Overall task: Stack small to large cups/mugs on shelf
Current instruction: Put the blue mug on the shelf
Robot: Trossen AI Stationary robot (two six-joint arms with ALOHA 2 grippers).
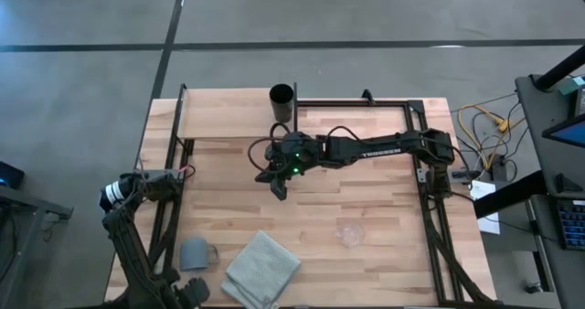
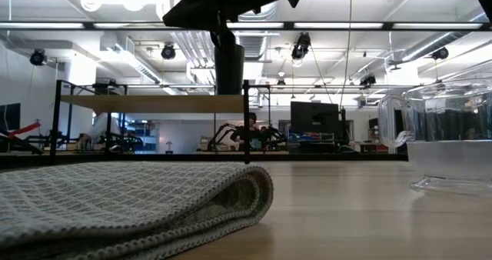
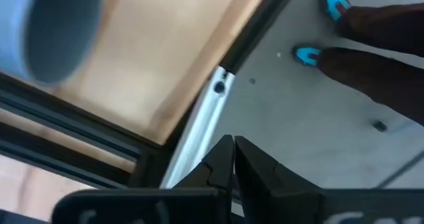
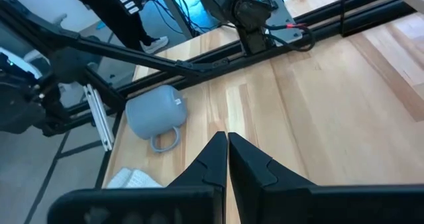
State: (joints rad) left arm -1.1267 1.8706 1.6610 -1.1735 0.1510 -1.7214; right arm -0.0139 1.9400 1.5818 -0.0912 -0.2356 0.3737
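High view: the right gripper (image 1: 278, 186) hangs over the middle of the tabletop (image 1: 384, 227), just below the shelf (image 1: 228, 117) in the frame, its fingers pressed together and holding nothing. The black cup (image 1: 281, 100) already stands on the shelf's right end, top centre of the frame. The blue-grey mug (image 1: 195, 252) lies on its side at lower left, handle toward the folded cloth (image 1: 261, 270) beside it. The clear glass cup (image 1: 350, 232) sits right of centre, lower down. The left gripper (image 3: 233, 159) is moving at the table's lower-left edge, its fingers likewise closed and empty, and a person's blue shoes (image 3: 335, 2) show on the floor beyond in the left wrist view.

Judging by the layout, the mug looks the likely next pick. Doing that well would mean opening the fingers wide before descending, approaching clear of the cloth, and taking the mug across its body or rim rather than by the handle. Because it lies on its side, it may roll at first touch, so a slow, centred closure seems wise.
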